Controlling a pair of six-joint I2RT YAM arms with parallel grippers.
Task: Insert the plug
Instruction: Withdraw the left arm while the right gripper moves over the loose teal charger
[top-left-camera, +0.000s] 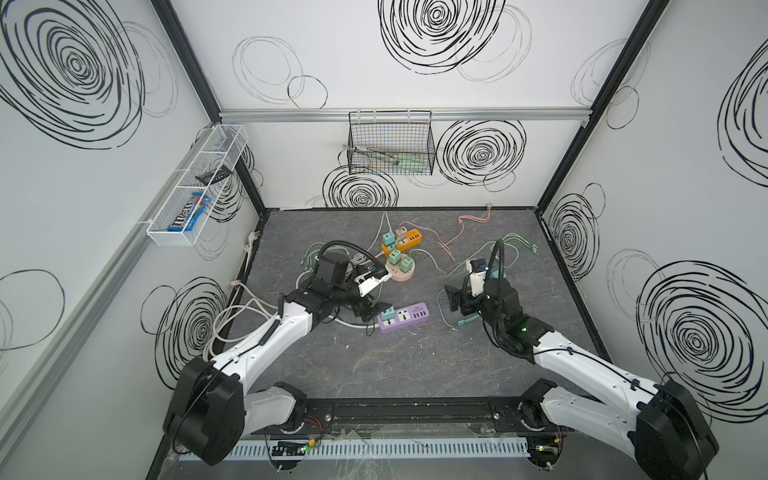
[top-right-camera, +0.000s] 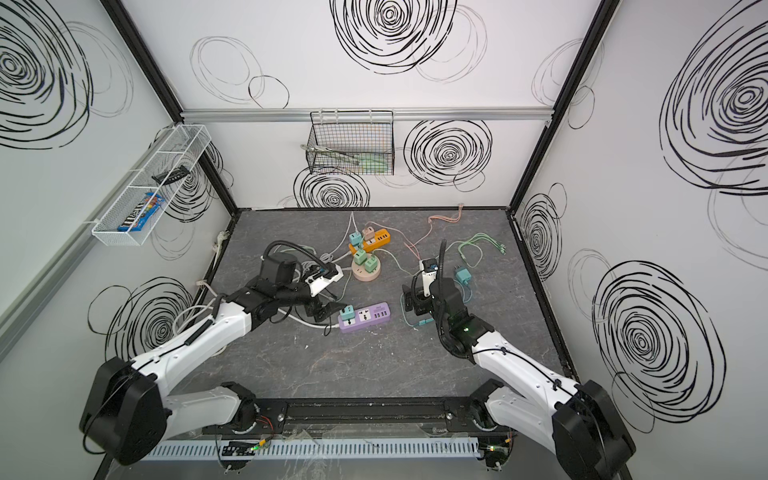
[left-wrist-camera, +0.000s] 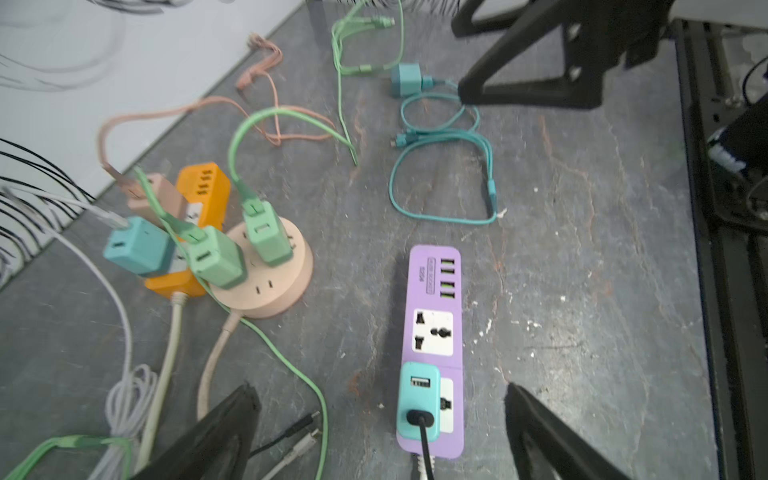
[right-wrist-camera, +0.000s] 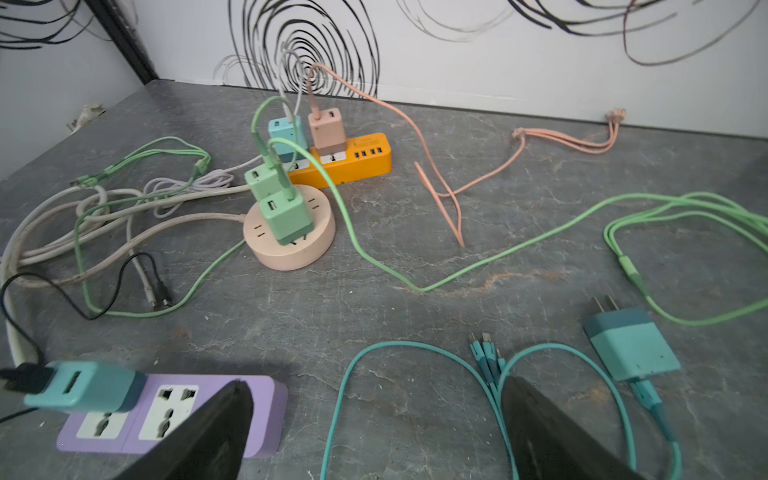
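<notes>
A teal plug (left-wrist-camera: 417, 401) with a black cable in its face sits in the end socket of the purple power strip (left-wrist-camera: 434, 332), which lies on the grey table in both top views (top-left-camera: 403, 318) (top-right-camera: 365, 318). My left gripper (left-wrist-camera: 380, 390) is open, its fingers wide on either side of that plug and apart from it. My right gripper (right-wrist-camera: 374, 382) is open over a loop of teal cable (right-wrist-camera: 353, 374), with one finger in front of the strip's far end. Another teal plug (right-wrist-camera: 631, 345) lies loose on the table beside it.
Behind the strip stand a round pink socket (top-left-camera: 400, 270) and an orange power strip (top-left-camera: 405, 240), both carrying plugs. Green, pink and white cables trail across the table. A black wire basket (top-left-camera: 390, 143) and a white one (top-left-camera: 199, 187) hang on the walls.
</notes>
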